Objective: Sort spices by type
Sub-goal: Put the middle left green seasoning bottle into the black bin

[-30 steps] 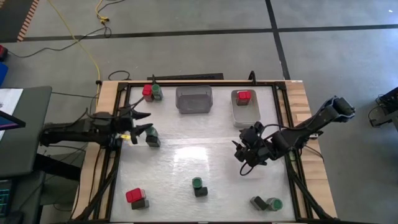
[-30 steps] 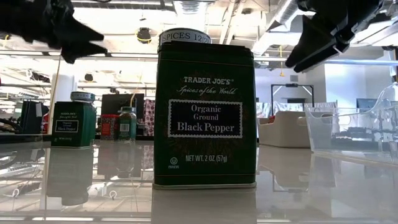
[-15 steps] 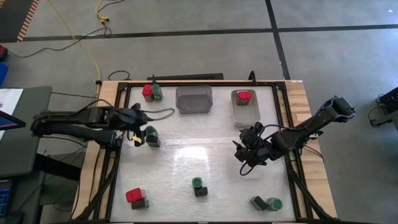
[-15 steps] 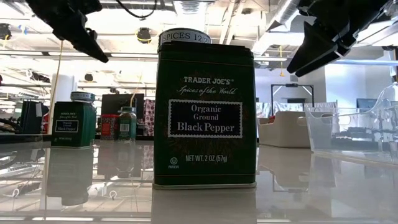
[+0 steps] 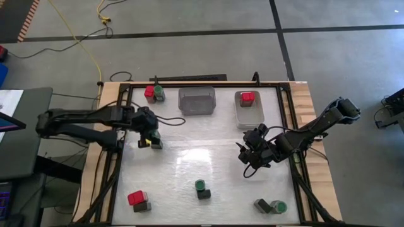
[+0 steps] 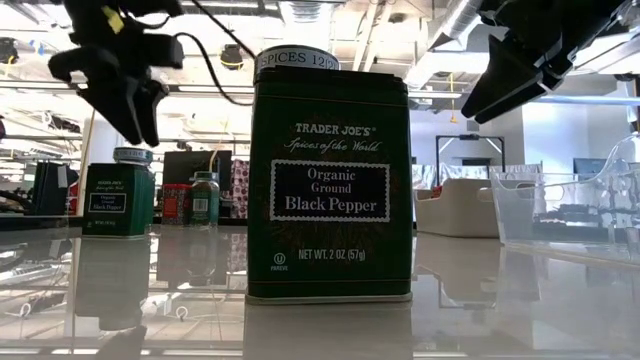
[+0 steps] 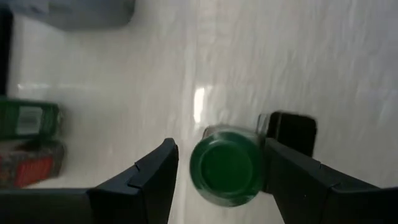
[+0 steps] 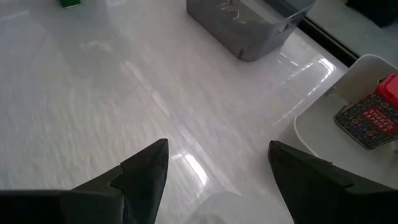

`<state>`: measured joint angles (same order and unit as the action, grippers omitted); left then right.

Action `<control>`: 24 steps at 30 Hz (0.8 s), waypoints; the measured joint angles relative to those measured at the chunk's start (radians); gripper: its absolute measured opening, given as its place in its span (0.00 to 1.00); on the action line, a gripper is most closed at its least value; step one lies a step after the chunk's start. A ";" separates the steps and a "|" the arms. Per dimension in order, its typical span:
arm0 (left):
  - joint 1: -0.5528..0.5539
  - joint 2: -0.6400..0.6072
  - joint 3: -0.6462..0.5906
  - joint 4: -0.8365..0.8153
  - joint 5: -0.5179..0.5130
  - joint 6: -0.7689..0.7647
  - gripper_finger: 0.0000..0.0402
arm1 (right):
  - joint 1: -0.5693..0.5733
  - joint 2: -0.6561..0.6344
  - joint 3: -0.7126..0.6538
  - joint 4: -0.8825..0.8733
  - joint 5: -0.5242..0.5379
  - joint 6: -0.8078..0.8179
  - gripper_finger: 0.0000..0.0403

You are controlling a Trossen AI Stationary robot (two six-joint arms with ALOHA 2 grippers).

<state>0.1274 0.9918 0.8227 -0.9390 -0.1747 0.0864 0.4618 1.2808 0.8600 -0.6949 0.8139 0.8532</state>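
Observation:
A green-lidded spice jar (image 7: 225, 171) stands on the table next to a dark block tin (image 7: 292, 130), at the table's left (image 5: 153, 142). My left gripper (image 5: 149, 133) hangs open above this jar, pointing steeply down. In its wrist view the fingers (image 7: 155, 180) stand either side of the lid. The low view shows the gripper (image 6: 125, 90) just above the tin (image 6: 118, 195). My right gripper (image 5: 252, 156) waits open and empty over the table's right middle, high up in the low view (image 6: 520, 60).
At the far edge stand a red and green spice pair (image 5: 153, 93), a grey tray (image 5: 197, 101) and a white tray (image 5: 247, 116) holding a red-topped spice (image 5: 247, 98). Near the front edge are more spice pairs (image 5: 137, 200), (image 5: 202, 189), (image 5: 270, 205). A black pepper tin (image 6: 330, 185) fills the low view.
My left gripper has moved down toward the green-lidded jar. It has also tipped from nearly level to pointing steeply down. The jar and the block beside it have stayed put.

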 joint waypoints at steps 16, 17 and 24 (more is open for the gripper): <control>0.146 0.022 0.002 0.011 0.152 0.048 0.55 | 0.000 0.000 0.000 0.000 0.000 -0.013 0.76; 0.146 0.022 0.002 0.012 0.151 0.048 0.55 | 0.000 0.000 0.000 0.000 0.000 -0.013 0.76; 0.146 0.022 0.014 0.003 0.149 -0.005 0.55 | 0.000 0.000 0.000 0.000 0.000 -0.016 0.76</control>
<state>0.2733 1.0142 0.8363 -0.9359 -0.0254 0.0814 0.4618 1.2808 0.8604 -0.6946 0.8135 0.8371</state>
